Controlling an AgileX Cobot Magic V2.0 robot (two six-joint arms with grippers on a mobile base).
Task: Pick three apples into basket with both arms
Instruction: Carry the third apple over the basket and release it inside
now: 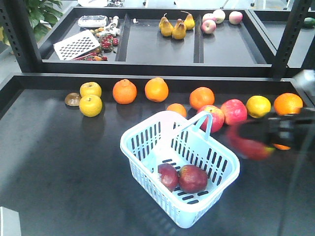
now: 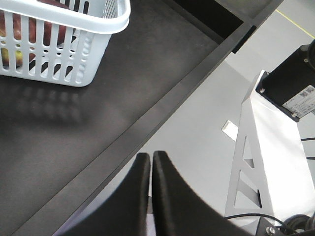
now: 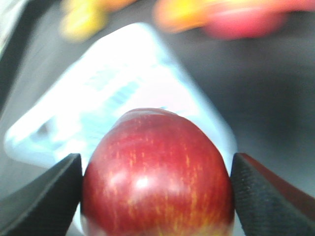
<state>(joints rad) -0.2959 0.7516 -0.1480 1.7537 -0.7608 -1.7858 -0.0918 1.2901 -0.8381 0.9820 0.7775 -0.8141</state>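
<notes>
The pale blue basket (image 1: 147, 142) stands mid-table with two dark maroon apples (image 1: 168, 176) (image 1: 193, 178) lying on its floor. To its right, level with the rim, my right gripper (image 1: 251, 142) is blurred and shut on a third red apple (image 1: 247, 146). In the right wrist view that apple (image 3: 157, 172) fills the gap between both fingers (image 3: 49, 196), with the basket (image 3: 123, 83) blurred behind it. My left gripper (image 2: 150, 156) is shut and empty, hanging past the table's front edge (image 2: 162, 118). The basket (image 2: 74, 29) shows at the upper left of the left wrist view.
Behind the basket runs a row of oranges (image 1: 156, 89), yellow fruits (image 1: 91, 105) and pink-red apples (image 1: 234, 111). A back shelf holds pears (image 1: 173, 27), apples (image 1: 208, 25) and a white grater (image 1: 76, 45). A black upright post (image 1: 290, 34) stands at the right.
</notes>
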